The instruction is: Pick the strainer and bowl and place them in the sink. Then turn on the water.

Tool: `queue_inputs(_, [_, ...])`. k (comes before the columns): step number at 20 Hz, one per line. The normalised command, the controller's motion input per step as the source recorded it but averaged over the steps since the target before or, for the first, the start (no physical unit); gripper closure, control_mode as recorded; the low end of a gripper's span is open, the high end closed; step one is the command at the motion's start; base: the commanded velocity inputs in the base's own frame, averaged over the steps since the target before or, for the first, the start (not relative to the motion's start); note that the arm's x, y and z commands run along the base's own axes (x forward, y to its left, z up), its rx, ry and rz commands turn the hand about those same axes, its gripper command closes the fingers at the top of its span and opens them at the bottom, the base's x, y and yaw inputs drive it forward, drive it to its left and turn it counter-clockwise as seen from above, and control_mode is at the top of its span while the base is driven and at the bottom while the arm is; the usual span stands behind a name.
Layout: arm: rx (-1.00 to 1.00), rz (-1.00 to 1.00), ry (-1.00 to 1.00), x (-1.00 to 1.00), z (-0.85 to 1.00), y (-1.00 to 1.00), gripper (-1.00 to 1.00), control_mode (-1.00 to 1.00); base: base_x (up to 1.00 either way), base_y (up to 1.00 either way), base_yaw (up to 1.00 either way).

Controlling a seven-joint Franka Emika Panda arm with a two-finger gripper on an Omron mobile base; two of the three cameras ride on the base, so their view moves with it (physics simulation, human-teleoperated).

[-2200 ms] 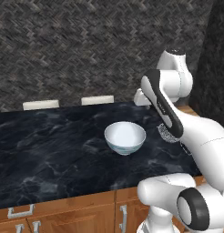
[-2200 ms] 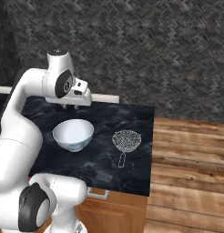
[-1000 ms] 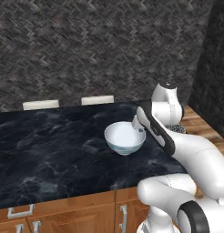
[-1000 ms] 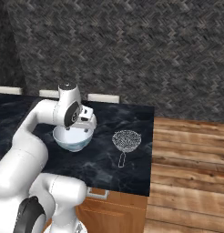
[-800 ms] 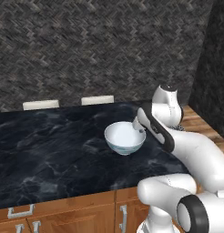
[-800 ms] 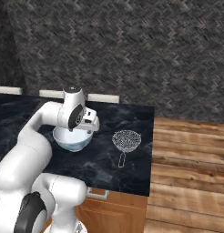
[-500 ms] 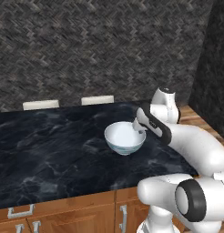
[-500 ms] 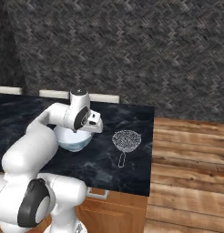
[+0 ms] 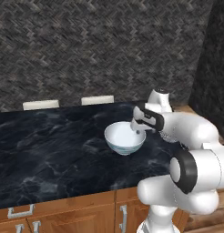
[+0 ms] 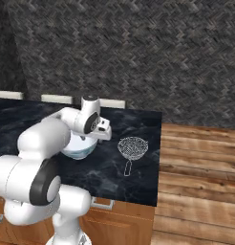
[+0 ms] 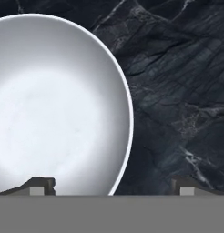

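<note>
On the black marbled surface [image 9: 54, 150], near its right-hand end, sits the bowl [image 9: 125, 138], white inside with a faint blue-green band on its outer wall, upright and empty. Right over its rim hangs the gripper [image 11: 111, 184], and the jaws are spread wide: in the hand view one dark fingertip stands over the bowl's white interior, the other over bare dark marble, so the rim runs between them. Nothing is clamped. Over in the right base view, the strainer [image 10: 132, 147] lies flat on the same surface, just beside the bowl toward the edge by the wooden floor [image 10: 200, 182], its thin handle pointing toward the front edge. Bowl and strainer are apart, not touching. Behind it all stands a dark herringbone wall [image 9: 95, 50].
</note>
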Motion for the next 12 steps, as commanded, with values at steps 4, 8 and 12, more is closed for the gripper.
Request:
queue_inputs(4, [0.00,0.00,0.06,0.35,-0.20,0.00,-1.00,-1.00,0.00,0.00,0.00])
queue_inputs(8, [0.00,0.00,0.06,0.33,-0.22,-0.03,-1.00,-1.00,0.00,0.00,0.00])
queue_inputs(12, [0.04,0.00,0.05,0.25,-0.27,-0.15,-1.00,-1.00,0.00,0.00,0.00])
